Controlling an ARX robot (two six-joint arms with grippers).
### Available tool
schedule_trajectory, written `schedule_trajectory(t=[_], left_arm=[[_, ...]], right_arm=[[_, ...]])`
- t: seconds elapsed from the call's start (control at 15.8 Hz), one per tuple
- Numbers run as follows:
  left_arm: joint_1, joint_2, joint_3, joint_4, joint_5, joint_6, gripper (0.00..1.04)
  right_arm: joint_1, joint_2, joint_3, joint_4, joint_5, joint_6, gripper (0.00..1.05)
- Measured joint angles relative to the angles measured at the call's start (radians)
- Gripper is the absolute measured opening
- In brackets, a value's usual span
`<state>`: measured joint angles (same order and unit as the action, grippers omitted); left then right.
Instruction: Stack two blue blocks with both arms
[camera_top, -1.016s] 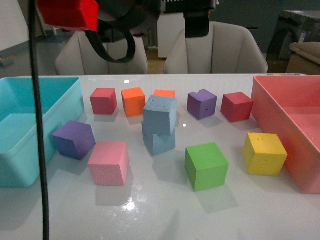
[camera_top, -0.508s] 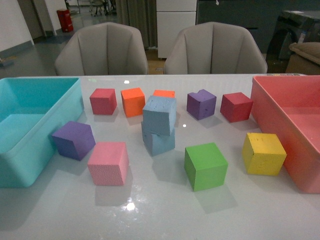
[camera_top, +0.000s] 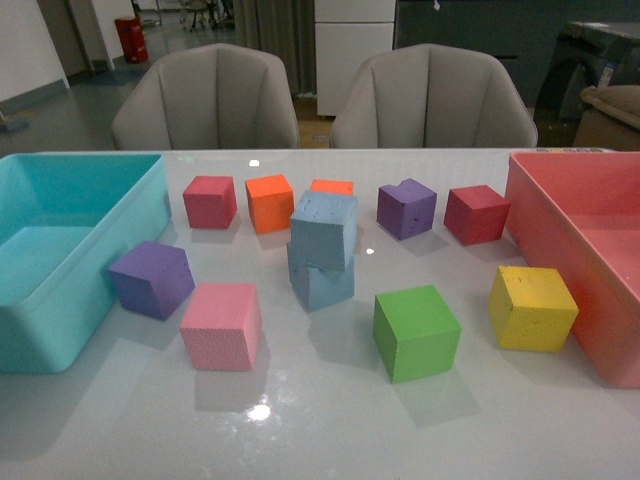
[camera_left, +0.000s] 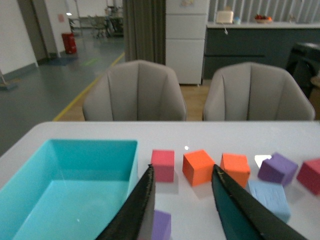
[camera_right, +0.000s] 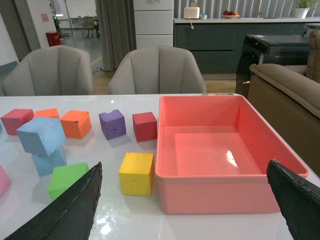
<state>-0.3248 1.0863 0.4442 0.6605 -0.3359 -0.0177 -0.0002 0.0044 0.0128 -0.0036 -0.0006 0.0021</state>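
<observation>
Two blue blocks (camera_top: 322, 248) stacked askew mid-table; left gripper (camera_left: 182, 210) partly open and right gripper (camera_right: 185, 205) spread wide, both empty.

pale blue blocks (camera_top: 322, 250), turquoise bin (camera_top: 60, 250), salmon-pink bin (camera_top: 585, 250), green cube (camera_top: 416, 332), yellow cube (camera_top: 532, 307)

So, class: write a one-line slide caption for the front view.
Two blue blocks stacked crookedly among coloured cubes, between a turquoise bin and pink bin.

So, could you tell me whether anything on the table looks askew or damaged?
Yes. The upper blue block sits tilted and twisted on the lower blue block, overhanging it. Also, the back purple block has a notch in its top edge.
</observation>
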Motion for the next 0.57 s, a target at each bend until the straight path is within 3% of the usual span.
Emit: schedule_trajectory(t=[0.19, 0.57], left_arm=[[0.083, -0.113, -0.154, 0.013, 0.093, -0.002, 0.01], [0.21, -0.359, -0.323, -0.056, 0.217, 0.003, 0.02]], right_arm=[[0.0, 0.0, 0.0, 0.0, 0.0, 0.0, 0.98], [0.0, 0.0, 0.0, 0.0, 0.0, 0.0, 0.98]])
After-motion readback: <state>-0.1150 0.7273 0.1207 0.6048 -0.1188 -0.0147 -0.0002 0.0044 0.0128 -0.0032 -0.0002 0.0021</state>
